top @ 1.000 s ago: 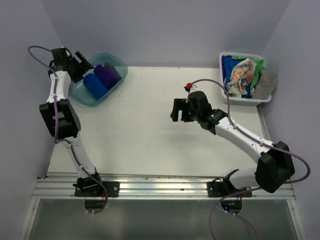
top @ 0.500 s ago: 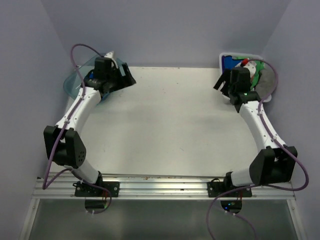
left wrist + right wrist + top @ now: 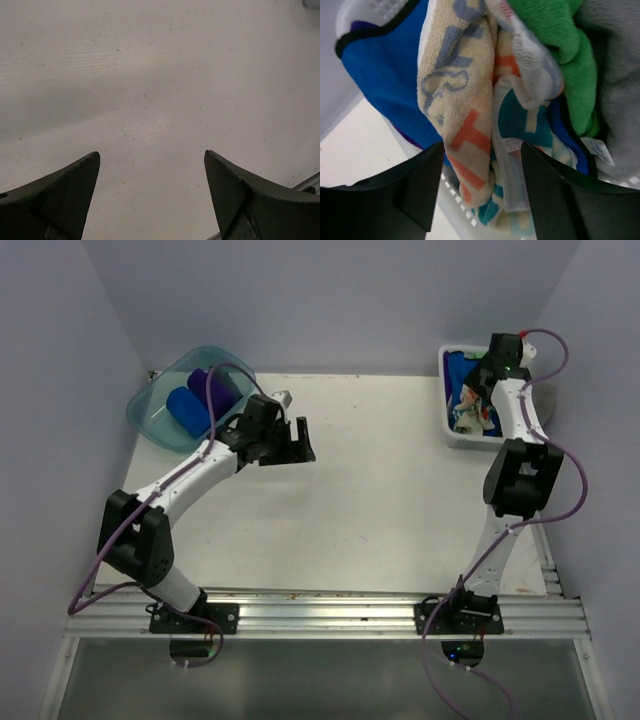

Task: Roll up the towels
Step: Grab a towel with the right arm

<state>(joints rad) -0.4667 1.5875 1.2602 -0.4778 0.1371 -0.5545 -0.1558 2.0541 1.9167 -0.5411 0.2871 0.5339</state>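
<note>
Loose towels fill the white basket (image 3: 462,440) at the back right: a cream lettered towel (image 3: 470,85), a royal blue one (image 3: 375,75), a green one (image 3: 560,45) and a grey one (image 3: 620,75). My right gripper (image 3: 482,150) reaches down into the basket, its jaws apart on either side of a hanging fold of the cream towel (image 3: 470,415). Rolled blue (image 3: 187,410) and purple (image 3: 213,390) towels lie in the teal tub (image 3: 150,425) at the back left. My left gripper (image 3: 292,443) hovers open over bare table (image 3: 150,75), with nothing between its fingers.
The white basket's perforated rim (image 3: 455,200) lies just below my right fingers. A metal rail (image 3: 320,612) runs along the near edge, and grey walls close in the left, back and right sides.
My left arm swung from the teal tub out over the table's middle-left. My right arm went from mid-table to the basket, and its jaws have narrowed around the cream towel's fold.
</note>
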